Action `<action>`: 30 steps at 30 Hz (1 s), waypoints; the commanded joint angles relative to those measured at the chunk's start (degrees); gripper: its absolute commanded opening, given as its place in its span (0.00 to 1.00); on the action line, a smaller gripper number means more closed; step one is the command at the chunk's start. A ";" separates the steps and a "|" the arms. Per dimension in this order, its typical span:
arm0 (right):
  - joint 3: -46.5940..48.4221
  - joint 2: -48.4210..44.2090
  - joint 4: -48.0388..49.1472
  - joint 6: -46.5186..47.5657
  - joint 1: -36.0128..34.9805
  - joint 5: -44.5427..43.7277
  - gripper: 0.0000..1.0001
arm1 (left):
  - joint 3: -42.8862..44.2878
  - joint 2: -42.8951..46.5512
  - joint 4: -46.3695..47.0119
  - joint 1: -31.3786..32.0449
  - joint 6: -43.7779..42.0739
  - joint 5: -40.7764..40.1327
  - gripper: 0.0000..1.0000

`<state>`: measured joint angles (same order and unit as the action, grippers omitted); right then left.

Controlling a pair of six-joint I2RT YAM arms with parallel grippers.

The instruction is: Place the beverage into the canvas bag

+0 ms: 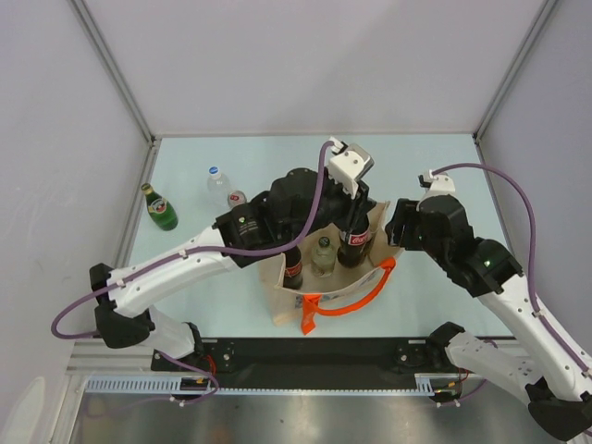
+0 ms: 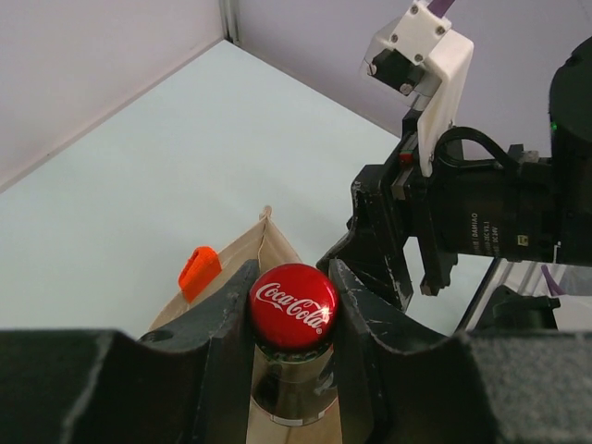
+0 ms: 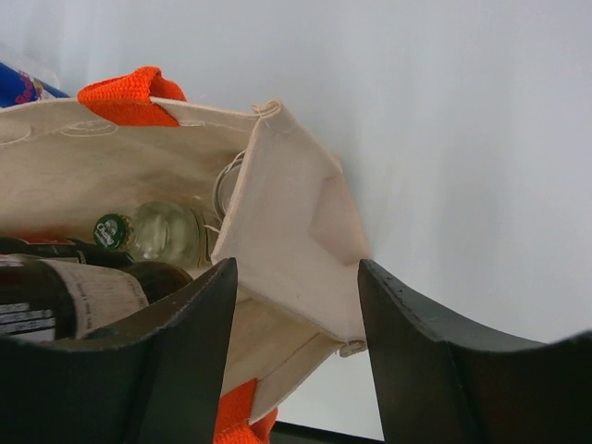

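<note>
Visibility is patchy around the canvas bag (image 1: 280,294), which sits near the arm bases on the table (image 1: 435,185). The left arm (image 1: 185,254) covers its far side from above, so only the near wall, the orange handle (image 1: 356,298) and three bottle tops show. At the bag's right end the left gripper (image 2: 292,289) is clamped tight on a red cap (image 2: 294,310) reading "Coca-Cola". That cola bottle (image 1: 355,239) hangs from the left gripper over the bag, red label partly visible; its body is hidden by the fingers in the wrist view. In the bag are a clear bottle (image 3: 157,231) with a green cap, cap print unreadable, and a smaller dark bottle (image 1: 294,268). The right gripper (image 3: 296,277) is roughly half open astride the bag's end fold, canvas nearly filling the gap; can't tell if the pads press it. The blue print (image 3: 18,83) is cut off at the frame edge and illegible. Left of the bag on the table are a green glass bottle (image 1: 159,205), a blue-capped clear bottle (image 1: 217,183), and a small red-topped item (image 1: 237,198) half behind the arm, unidentifiable.
</note>
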<state>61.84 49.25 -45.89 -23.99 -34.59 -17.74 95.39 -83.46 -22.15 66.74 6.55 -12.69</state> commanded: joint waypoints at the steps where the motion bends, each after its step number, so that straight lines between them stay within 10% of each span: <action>1: 2.93 -0.39 -3.59 0.52 0.40 1.39 0.59 | -2.56 3.83 17.84 0.23 2.07 0.30 0.00; 30: 2.49 -7.33 -2.89 -1.50 3.30 -4.94 0.69 | -16.02 -1.61 39.19 0.23 0.84 -0.41 0.00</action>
<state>63.66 41.87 -50.98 -25.02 -31.57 -23.03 78.94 -86.39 1.19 66.76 7.46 -13.23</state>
